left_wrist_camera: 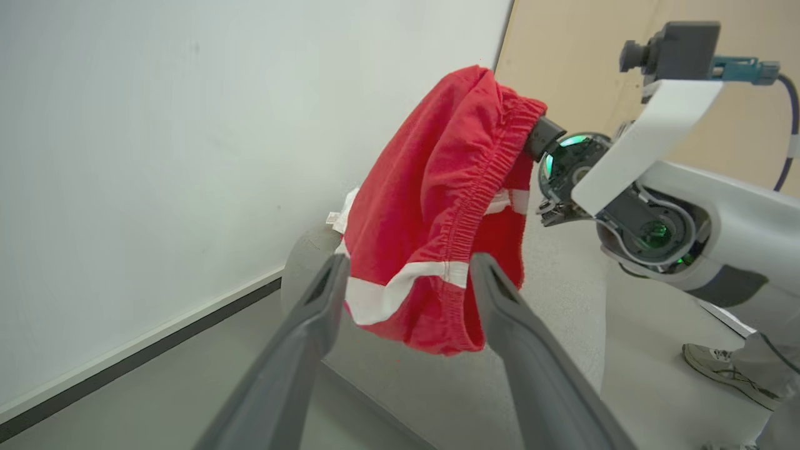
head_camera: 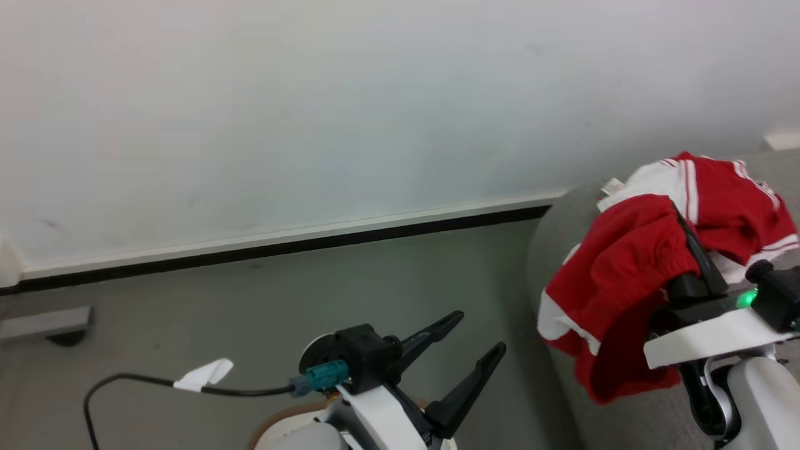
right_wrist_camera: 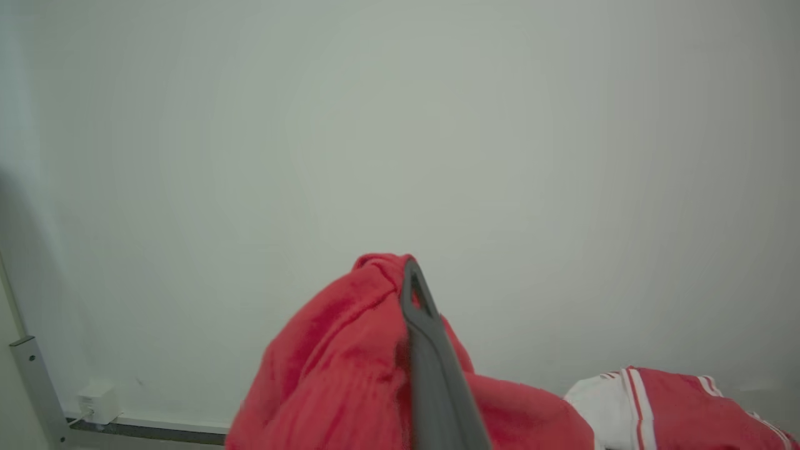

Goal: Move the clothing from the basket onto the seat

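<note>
My right gripper (head_camera: 680,220) is shut on a piece of the clothing, red shorts (head_camera: 615,287) with white trim, which hang over the rounded edge of the grey seat (head_camera: 625,419). In the right wrist view the red cloth (right_wrist_camera: 350,362) is bunched against one dark finger (right_wrist_camera: 425,337). A second red garment with white stripes (head_camera: 737,200) lies on the seat behind it, also seen as the striped garment (right_wrist_camera: 662,400). My left gripper (head_camera: 479,332) is open and holds nothing, left of the seat. Its wrist view looks past its spread gripper (left_wrist_camera: 409,270) at the hanging shorts (left_wrist_camera: 431,206). A brown curve (head_camera: 284,414) under my left forearm looks like the basket's rim.
A pale wall with a dark baseboard (head_camera: 375,231) runs behind the grey floor. A black cable with a white tag (head_camera: 203,375) hangs from my left wrist camera. A person's shoe (left_wrist_camera: 719,369) stands on the floor beyond my right arm.
</note>
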Tool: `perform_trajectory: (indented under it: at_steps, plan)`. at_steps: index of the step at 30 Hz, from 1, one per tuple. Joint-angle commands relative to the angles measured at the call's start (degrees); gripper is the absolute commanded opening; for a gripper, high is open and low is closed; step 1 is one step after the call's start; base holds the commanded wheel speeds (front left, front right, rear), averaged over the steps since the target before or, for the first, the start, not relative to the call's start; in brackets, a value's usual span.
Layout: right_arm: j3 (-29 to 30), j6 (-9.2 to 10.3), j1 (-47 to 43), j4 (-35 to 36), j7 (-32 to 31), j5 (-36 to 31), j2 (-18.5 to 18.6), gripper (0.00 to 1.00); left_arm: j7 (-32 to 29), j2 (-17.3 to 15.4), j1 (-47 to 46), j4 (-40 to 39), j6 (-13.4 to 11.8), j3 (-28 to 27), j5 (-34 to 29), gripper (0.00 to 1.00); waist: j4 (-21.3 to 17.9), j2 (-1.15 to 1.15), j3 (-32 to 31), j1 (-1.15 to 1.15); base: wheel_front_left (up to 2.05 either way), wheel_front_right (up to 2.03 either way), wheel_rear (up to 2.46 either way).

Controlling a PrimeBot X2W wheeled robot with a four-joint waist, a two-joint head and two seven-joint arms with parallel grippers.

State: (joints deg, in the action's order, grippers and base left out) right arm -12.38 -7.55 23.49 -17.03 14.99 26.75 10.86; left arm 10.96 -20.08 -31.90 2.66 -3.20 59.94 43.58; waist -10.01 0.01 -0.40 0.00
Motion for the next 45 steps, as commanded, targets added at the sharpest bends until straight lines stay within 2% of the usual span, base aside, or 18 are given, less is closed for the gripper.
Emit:
perform_trajectory:
  at_steps: [1,2,7,10,14,19,25,32,36,41,45]
  plan:
    - [0.59,0.13,-1.43,1.57,-0.73,-0.87,1.29,0.0,0.24,-0.51,-0.38,0.2,-0.17,-0.04,-0.91,1.0,-7.66,-0.01,1.9,0.0,0.0,0.0,0.0]
    - [0.59,0.13,-1.43,1.57,-0.73,-0.87,1.29,0.0,0.24,-0.51,-0.38,0.2,-0.17,-0.04,-0.91,1.0,-7.66,-0.01,1.9,0.0,0.0,0.0,0.0]
    - [2.49,0.13,-4.03,6.62,-2.25,-1.03,2.95,0.0,1.11,-1.71,-1.4,1.33,-0.81,-0.67,-2.6,1.0,-14.16,-0.01,3.74,0.0,0.0,0.0,0.0]
    - [3.88,0.12,-5.54,9.49,-2.3,-0.99,2.19,0.0,1.65,-2.07,-1.56,1.85,-1.02,-0.75,-3.06,1.0,-16.86,-0.01,4.72,0.0,0.0,0.0,0.0]
    - [5.9,0.12,-7.07,11.14,-2.29,-1.23,1.1,0.0,2.02,-2.27,-1.68,2.55,-0.97,-0.86,-3.55,1.0,-18.77,-0.01,5.52,0.0,0.0,0.0,0.0]
    - [7.53,0.13,-6.9,11.58,-2.47,-0.85,0.84,0.0,2.5,-2.38,-2.56,3.27,-0.46,-0.95,-4.07,1.0,-19.03,-0.01,7.03,0.0,0.0,0.0,0.0]
    - [9.72,0.13,0.95,8.42,-3.98,2.03,1.98,0.0,1.87,-3.65,-4.64,2.64,0.11,-1.58,-4.55,1.0,-16.81,-0.01,12.29,0.0,0.0,0.0,0.0]
    - [15.92,0.13,17.51,-0.3,-6.97,3.31,8.52,0.0,-0.22,-6.57,-8.28,0.03,1.01,-2.15,-5.92,1.0,-10.13,-0.01,22.49,0.0,0.0,0.0,0.0]
    - [20.35,0.13,25.42,-6.95,-7.54,0.22,13.84,0.0,-0.47,-8.09,-9.32,-0.96,1.17,-2.88,-5.88,1.0,-5.92,-0.01,27.45,0.0,0.0,0.0,0.0]
    - [24.41,0.13,30.3,-13.96,-8.23,-6.65,15.58,0.0,-0.23,-10.45,-9.35,-1.94,0.74,-4.08,-5.36,1.0,-2.71,-0.01,31.66,0.0,0.0,0.0,0.0]
    - [22.61,0.13,30.51,-22.64,-13.37,-13.15,17.04,0.0,-0.01,-11.31,-10.1,-2.43,0.55,-4.95,-5.08,1.0,-1.04,-0.01,33.69,0.0,0.0,0.0,0.0]
